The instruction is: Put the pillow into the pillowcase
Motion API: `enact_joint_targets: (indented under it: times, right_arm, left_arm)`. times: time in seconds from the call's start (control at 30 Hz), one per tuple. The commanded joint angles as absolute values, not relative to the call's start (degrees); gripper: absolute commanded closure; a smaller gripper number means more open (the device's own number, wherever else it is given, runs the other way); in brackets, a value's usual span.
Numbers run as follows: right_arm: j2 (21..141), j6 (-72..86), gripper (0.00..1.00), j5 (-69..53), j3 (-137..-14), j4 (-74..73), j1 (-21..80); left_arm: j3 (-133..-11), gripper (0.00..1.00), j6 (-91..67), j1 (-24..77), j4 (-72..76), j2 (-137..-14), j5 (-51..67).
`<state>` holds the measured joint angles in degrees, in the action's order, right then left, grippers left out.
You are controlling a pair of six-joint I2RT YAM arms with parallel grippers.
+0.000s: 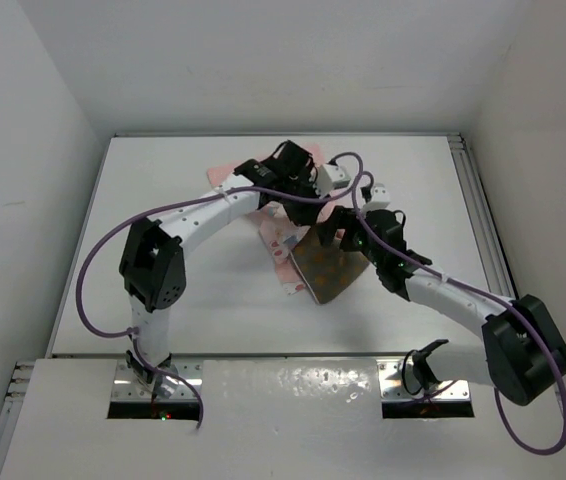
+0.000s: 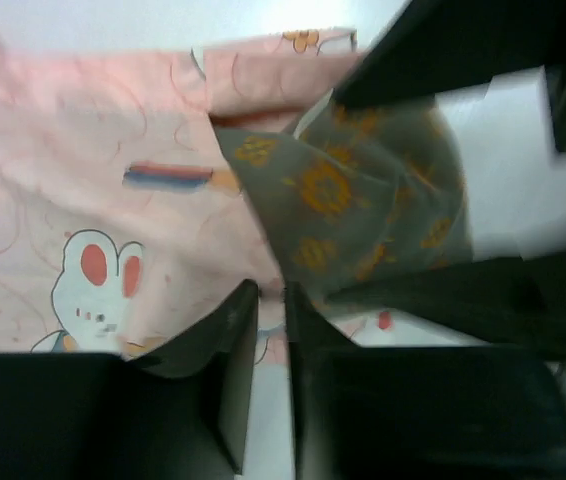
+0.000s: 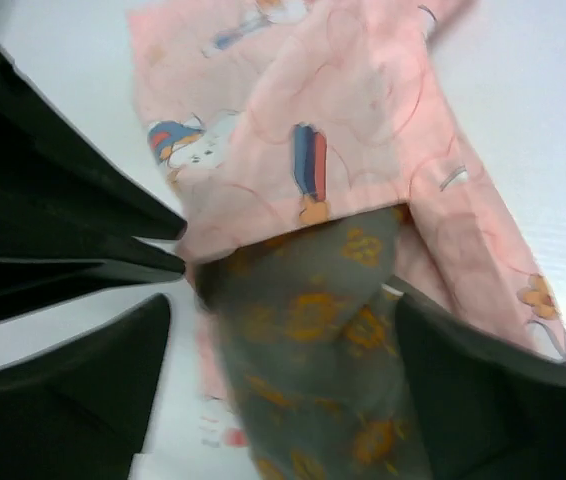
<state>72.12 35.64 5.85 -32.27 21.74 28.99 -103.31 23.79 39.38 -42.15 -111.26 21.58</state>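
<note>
left arm: showing white tubular links between chunky black joint housings | right arm: wearing the same white and black | purple cable: trailing in loose loops along each arm | base plates: gleaming silver under both arms | left gripper, right gripper: showing matte black, flat-sided fingers

Desk: white, matte, centre of the frame.
Walls: plain white; left wall, back wall and right wall enclose the desk on three sides.
Metal rail: along the desk's right edge.
Glossy white panel: lower centre, showing mottled reflections.
Light: even, soft.
</note>
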Motion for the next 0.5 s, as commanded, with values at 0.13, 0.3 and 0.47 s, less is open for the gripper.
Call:
enact_joint_targets:
  times: [0.13, 0.3, 0.47]
  right_arm:
    - [69.35, 31.47, 0.01, 1.85, -35.15, 7.14, 27.6]
    - [70.74, 29.0, 0.29, -7.71, -39.8, -3.6, 16.37]
    - [80.31, 35.14, 0.76, -16.52, -44.21, -3.0, 7.13]
  left_arm:
    - [-94.05, 0.56, 25.58, 39.47, -35.15, -109.07, 16.26]
    - [-94.57, 0.46, 27.15, 38.76, -39.63, -107.41, 15.38]
    - [-92.56, 0.72, 32.24, 41.91, -44.2, -102.41, 13.28]
